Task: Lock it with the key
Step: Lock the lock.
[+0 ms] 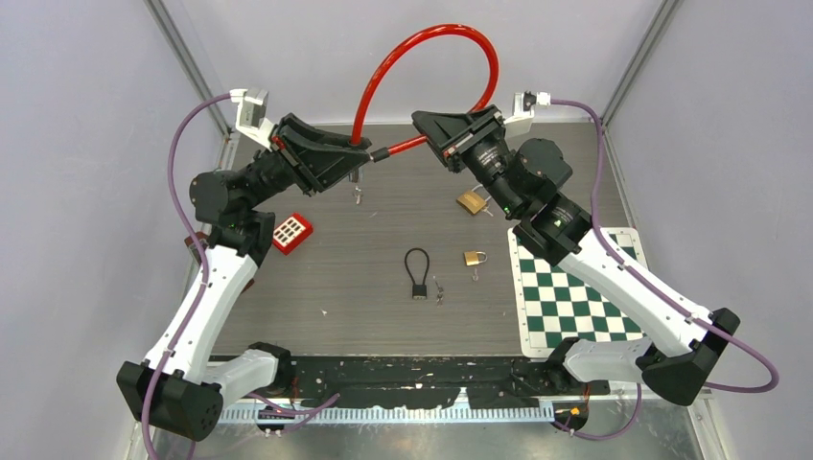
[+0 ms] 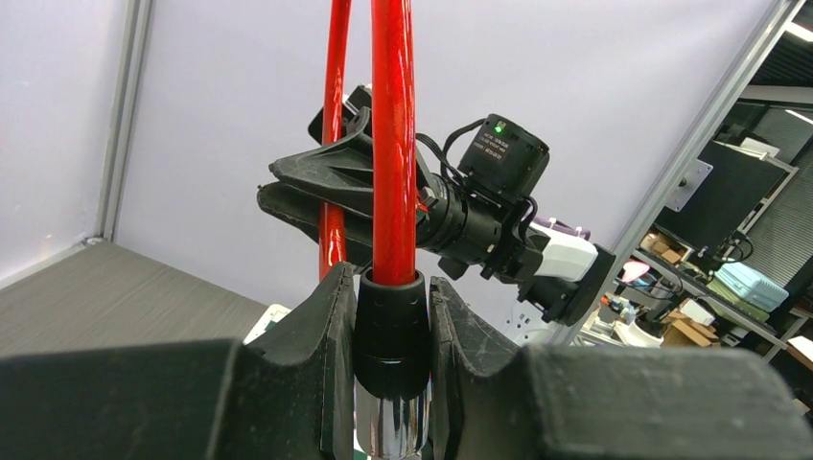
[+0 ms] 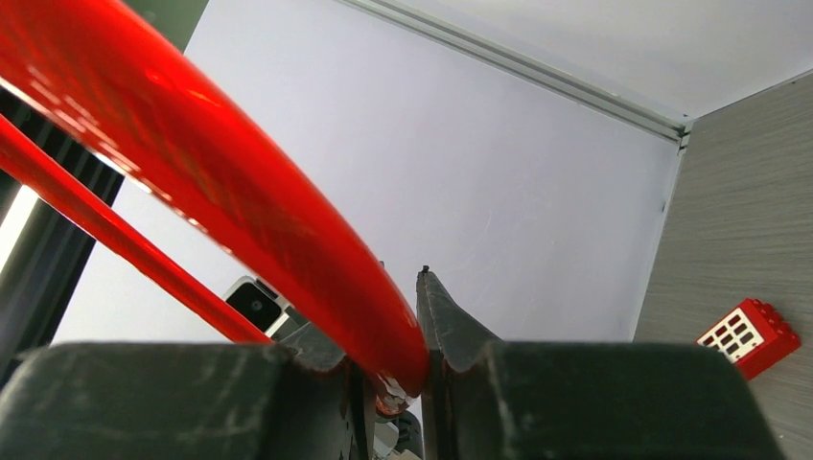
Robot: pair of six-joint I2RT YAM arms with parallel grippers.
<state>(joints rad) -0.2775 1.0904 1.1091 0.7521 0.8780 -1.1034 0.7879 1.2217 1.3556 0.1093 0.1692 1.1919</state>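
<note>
A red cable lock [image 1: 433, 31] is held in the air over the far side of the table, its cable arching high between both arms. My left gripper [image 1: 367, 151] is shut on the lock's black collar [image 2: 391, 331] and the chrome end below it. Small keys [image 1: 357, 195] dangle under that gripper. My right gripper [image 1: 436, 142] is shut on the red cable [image 3: 220, 182] a short way from the collar; in the left wrist view it shows as the right gripper [image 2: 326, 192] just behind the cable [image 2: 393, 144]. How the key sits in the lock is hidden.
On the table lie a brass padlock [image 1: 470, 202], a smaller brass padlock [image 1: 474, 258] with keys, and a black cable padlock [image 1: 417, 273] with keys [image 1: 439, 290]. A red toy brick [image 1: 291, 232] sits at the left, a green chequered mat [image 1: 575, 292] at the right.
</note>
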